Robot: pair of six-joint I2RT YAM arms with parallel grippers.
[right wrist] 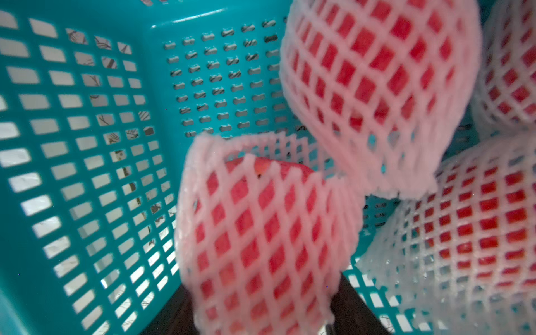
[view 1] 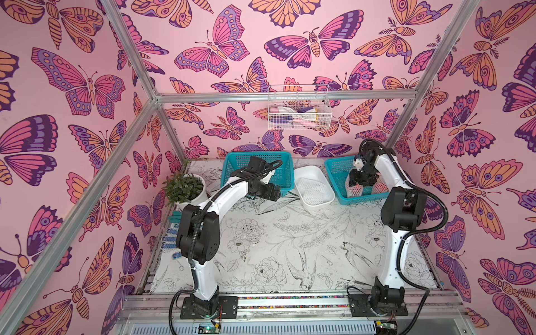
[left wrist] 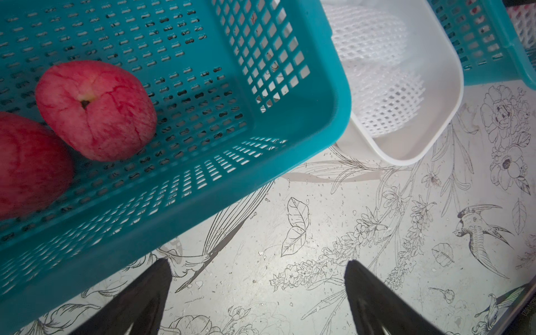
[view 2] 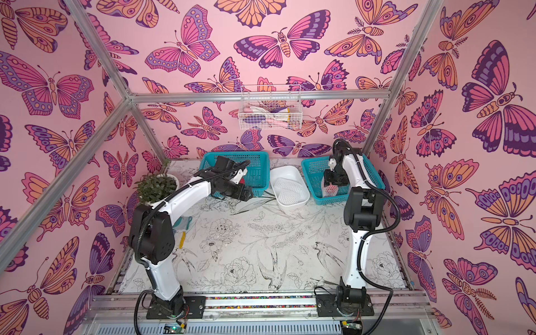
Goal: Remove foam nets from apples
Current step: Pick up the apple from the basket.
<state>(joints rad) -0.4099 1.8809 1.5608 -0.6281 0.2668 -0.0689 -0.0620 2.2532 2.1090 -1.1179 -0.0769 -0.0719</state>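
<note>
Pinching a netted apple [right wrist: 261, 232] between its two dark jaws, the right gripper [view 1: 360, 183] reaches down into the teal basket [view 1: 336, 174] just right of the white tray [view 1: 309, 173]; other netted apples [right wrist: 377, 87] crowd beside it. Loose foam nets [view 1: 315, 188] lie inside the tray. The left gripper [left wrist: 258, 262] is spread wide and empty over the table [left wrist: 290, 232], near the second teal basket [left wrist: 203, 145] left of the tray, where two bare apples [left wrist: 95, 110] lie
</note>
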